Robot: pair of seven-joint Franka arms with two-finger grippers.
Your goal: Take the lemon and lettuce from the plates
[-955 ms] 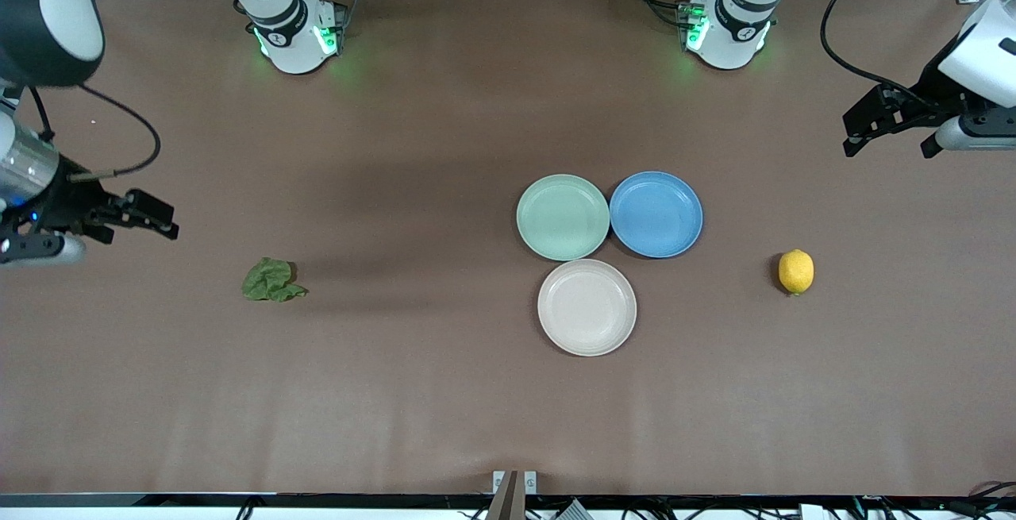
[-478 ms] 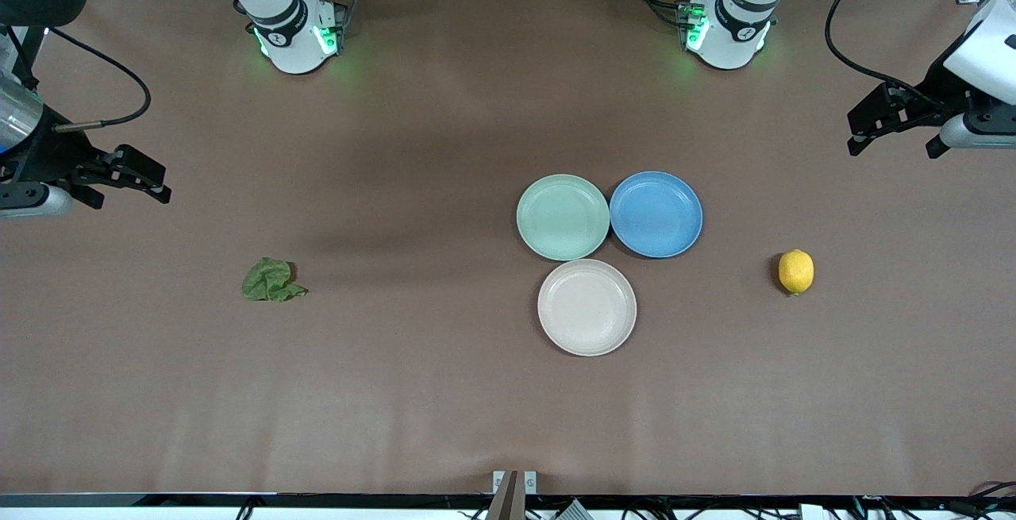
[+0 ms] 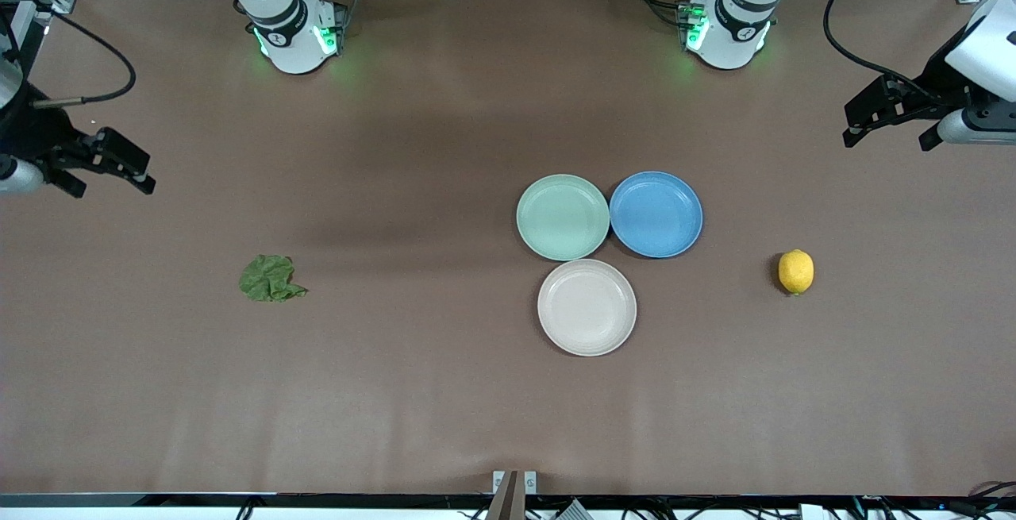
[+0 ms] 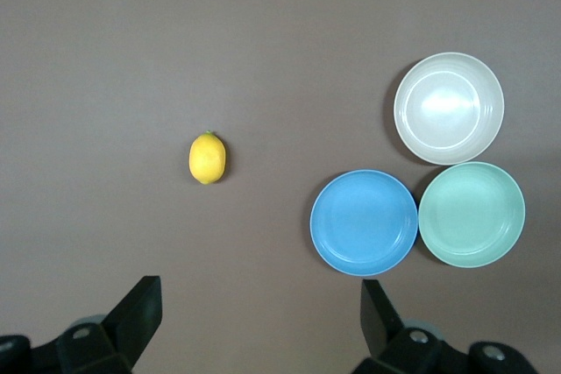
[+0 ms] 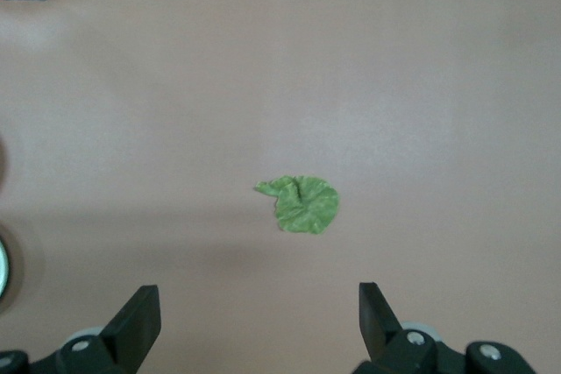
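Observation:
The lemon (image 3: 795, 271) lies on the bare table toward the left arm's end, beside the plates; it also shows in the left wrist view (image 4: 208, 158). The lettuce (image 3: 270, 279) lies on the bare table toward the right arm's end, and shows in the right wrist view (image 5: 301, 204). The mint plate (image 3: 563, 217) and the cream plate (image 3: 586, 307) are empty. My left gripper (image 3: 885, 125) is open and empty, high over the table's left-arm end. My right gripper (image 3: 107, 171) is open and empty, high over the right-arm end.
A blue plate (image 3: 656, 214), also empty, touches the mint plate on the side toward the left arm. The three plates sit close together near the table's middle. Both arm bases stand along the edge farthest from the front camera.
My right gripper has risen and drawn back toward its end of the table, away from the lettuce. My left gripper has shifted only slightly. Lemon, lettuce and plates have not moved.

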